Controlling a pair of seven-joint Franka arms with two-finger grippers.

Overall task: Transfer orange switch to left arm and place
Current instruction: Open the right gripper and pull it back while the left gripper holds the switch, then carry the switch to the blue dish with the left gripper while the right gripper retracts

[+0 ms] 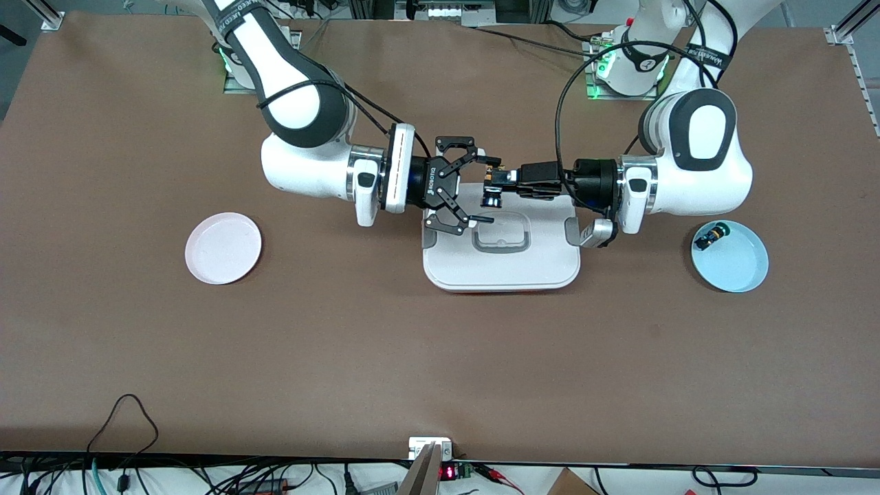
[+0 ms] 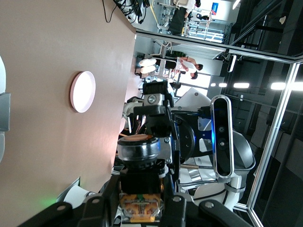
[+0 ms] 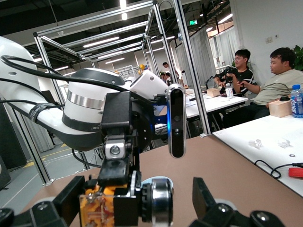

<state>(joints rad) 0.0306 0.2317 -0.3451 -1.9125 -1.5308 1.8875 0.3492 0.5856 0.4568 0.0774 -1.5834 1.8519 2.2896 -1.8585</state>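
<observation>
Over the box (image 1: 502, 265), our left gripper (image 1: 500, 183) clamps the light, rigid orange switch (image 1: 492, 195); right gripper (image 1: 474, 184) spread, released.

- I see a matt brown table cover (image 1: 440, 357), smooth, with a faint cloth-like nap.
- The box (image 1: 502, 265) looks like smooth white plastic with a soft sheen; its side clips (image 1: 576, 232) are grey plastic.
- The pink plate (image 1: 223, 247) and the pale blue plate (image 1: 739, 265) both read as smooth, semi-gloss plastic.
- The arms (image 1: 701, 165) wear glossy white shells with matt black bands and bright metal rings at the wrists.
- The right gripper (image 1: 471, 185) has matt black fingers.
- The orange switch (image 3: 128, 208) shows translucent orange plastic, black plastic and a shiny chromed collar.
</observation>
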